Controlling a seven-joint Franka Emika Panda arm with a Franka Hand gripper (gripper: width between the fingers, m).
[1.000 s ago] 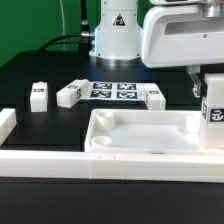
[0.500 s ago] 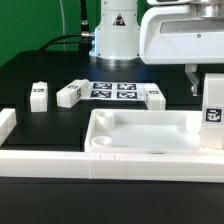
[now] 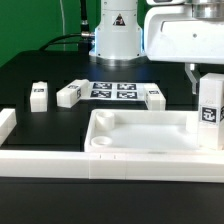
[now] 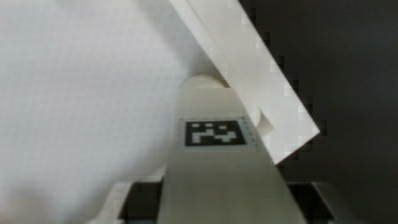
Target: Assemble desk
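The white tray-like tabletop [image 3: 140, 117] lies at the front of the black table, open side up, with a round socket at its near-left corner. My gripper [image 3: 207, 82] is shut on a white square leg [image 3: 209, 115] and holds it upright at the tabletop's right end. In the wrist view the leg [image 4: 217, 150], tag facing the camera, runs out from my gripper [image 4: 217, 205] to the tabletop's [image 4: 89, 90] corner by the raised rim. Whether the leg's tip touches the corner is hidden. Three loose legs [image 3: 38, 95] [image 3: 69, 94] [image 3: 153, 97] lie farther back.
The marker board [image 3: 113, 90] lies flat between the loose legs. A long white border rail [image 3: 110, 165] runs along the front edge, with a raised piece [image 3: 6, 125] at the exterior view's left. The robot base [image 3: 117, 35] stands at the back.
My gripper and the held leg have turned in place, over the tabletop's right end. The other parts have not moved.
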